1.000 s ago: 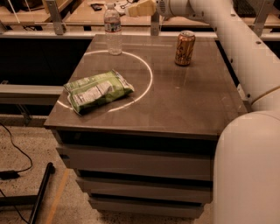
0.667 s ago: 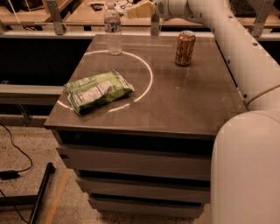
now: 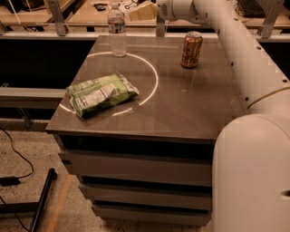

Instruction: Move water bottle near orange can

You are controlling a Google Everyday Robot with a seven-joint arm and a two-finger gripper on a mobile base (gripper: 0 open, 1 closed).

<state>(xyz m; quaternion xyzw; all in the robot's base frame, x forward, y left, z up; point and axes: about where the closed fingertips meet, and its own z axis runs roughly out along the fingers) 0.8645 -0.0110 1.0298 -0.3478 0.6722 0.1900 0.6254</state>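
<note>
High at the far edge of the table (image 3: 190, 113), the tan gripper (image 3: 138, 12), pointing to the left. Cannot tell whether open or closed, and nothing seen held in it. Just to its left, the water bottle (image 3: 117, 31), level with the gripper at its upper part, with a narrow gap between the two, so apparently no contact. Standing upright near the far left corner of the table top, this bottle: clear plastic, white cap, pale label band. Touching its base, the far part of a thin white ring (image 3: 154, 77) marked on the dark surface. To the right of the gripper, the white arm (image 3: 235, 50), running first to the right and then down along the right side of the table to the big white body in the near right corner. Under the arm, on the far right part of the table, the orange can (image 3: 191, 50), upright, silver top, outside the ring and well apart from the bottle. On the near left part, lying flat across the ring line, a green snack bag (image 3: 102, 94). Below the table top, grey drawers (image 3: 136, 167). On the speckled floor at the left, a black cable (image 3: 18, 154).
</note>
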